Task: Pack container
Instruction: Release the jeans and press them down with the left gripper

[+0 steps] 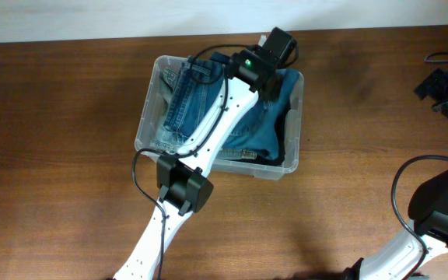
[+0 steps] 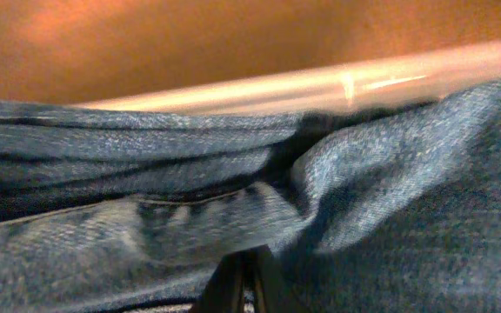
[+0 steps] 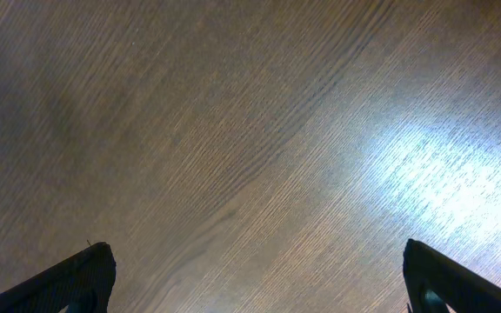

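The container (image 1: 148, 117) sits on the counter (image 1: 53, 155) a little left of centre, toward the far edge. It already holds folded denim. A pair of lighter jeans (image 1: 183, 93) lies along its left side, waistband at the near-left corner. A darker blue garment (image 1: 261, 128) fills the right side, with black cloth showing at the near-right edge.

The left arm reaches across the bin to its far-right corner. In the left wrist view, the left tool (image 2: 243, 280) has its fingertips drawn together, low against the denim, with the clear far rim (image 2: 320, 87) just beyond. I cannot tell whether a fold is nipped between them.

The step in hand looks like tucking or pressing the cloth down at that corner. To do it well, push down and inward, away from the rim, so that no denim rides over the edge. Keep the pressure gentle, because the bin is light and may slide on the wood. If cloth is caught in the tips, let go before lifting out, or the fold will come up with them.

At the far right, the right tool (image 3: 255, 269) hangs with its fingers spread wide over bare wood, holding nothing, well apart from the bin.
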You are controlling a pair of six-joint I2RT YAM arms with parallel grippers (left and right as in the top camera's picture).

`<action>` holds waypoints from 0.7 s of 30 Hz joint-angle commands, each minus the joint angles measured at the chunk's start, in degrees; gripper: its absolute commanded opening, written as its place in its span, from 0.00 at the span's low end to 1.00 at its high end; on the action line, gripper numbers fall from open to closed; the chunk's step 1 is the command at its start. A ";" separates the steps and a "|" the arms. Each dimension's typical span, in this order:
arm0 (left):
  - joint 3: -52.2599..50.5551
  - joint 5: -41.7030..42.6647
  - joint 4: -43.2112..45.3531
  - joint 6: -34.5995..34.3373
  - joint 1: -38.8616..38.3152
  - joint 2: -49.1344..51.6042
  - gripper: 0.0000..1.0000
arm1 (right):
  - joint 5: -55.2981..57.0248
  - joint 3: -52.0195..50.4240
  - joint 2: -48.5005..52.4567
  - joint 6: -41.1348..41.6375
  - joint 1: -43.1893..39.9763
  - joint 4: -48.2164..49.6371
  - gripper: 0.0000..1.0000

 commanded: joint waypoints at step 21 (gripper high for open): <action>15.08 6.34 -14.64 0.24 0.44 1.73 0.01 | 0.70 -0.20 0.63 0.33 -0.07 0.02 0.98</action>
